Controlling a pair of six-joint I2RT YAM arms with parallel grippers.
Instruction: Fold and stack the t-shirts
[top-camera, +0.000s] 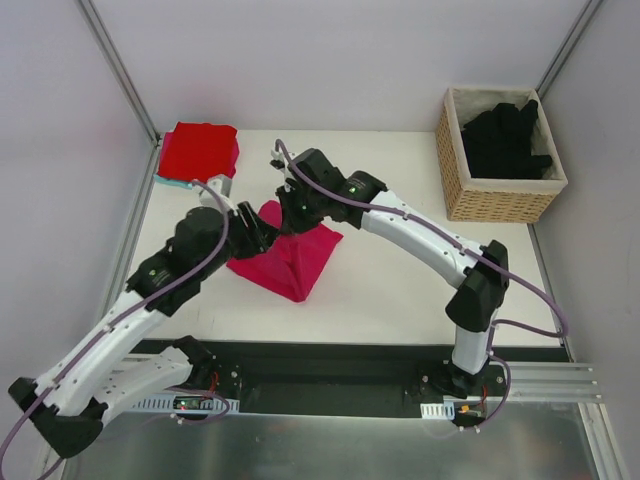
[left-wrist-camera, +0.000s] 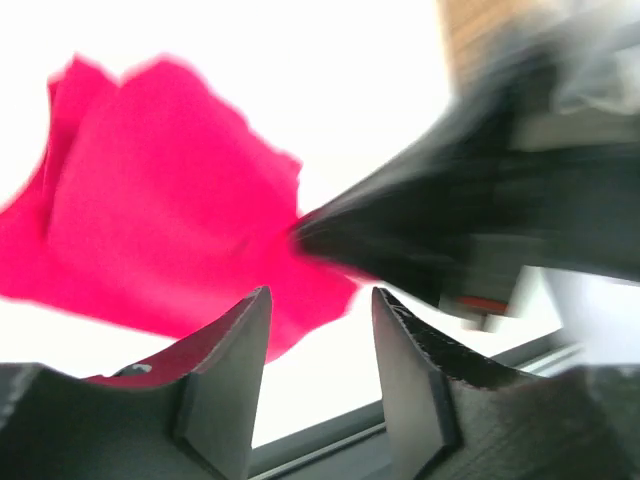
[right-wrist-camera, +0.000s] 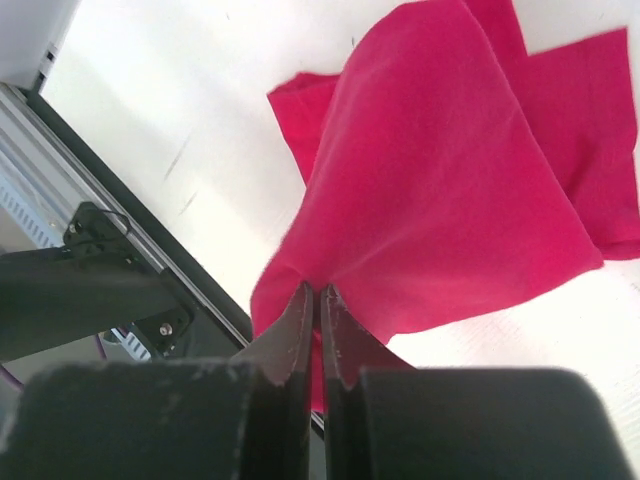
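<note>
Right gripper (right-wrist-camera: 320, 300), arm stretched leftward, pinches magenta t-shirt (right-wrist-camera: 450, 180); left gripper (left-wrist-camera: 320, 297) alongside, fingers apart.

Robotics lab cell
White panel walls (top-camera: 330, 60), aluminium corner posts (top-camera: 115, 65), white tabletop (top-camera: 400, 290), slotted metal rail (top-camera: 560, 385) carrying black arm bases (top-camera: 455, 382).

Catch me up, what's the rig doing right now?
The right gripper is shut on a raised fold of the magenta-pink t-shirt in the middle of the table, tenting it up. The left gripper sits beside it, jaws apart with nothing between them. A red t-shirt lies flat at the far left corner; black t-shirts sit in the wicker basket at far right.
</note>
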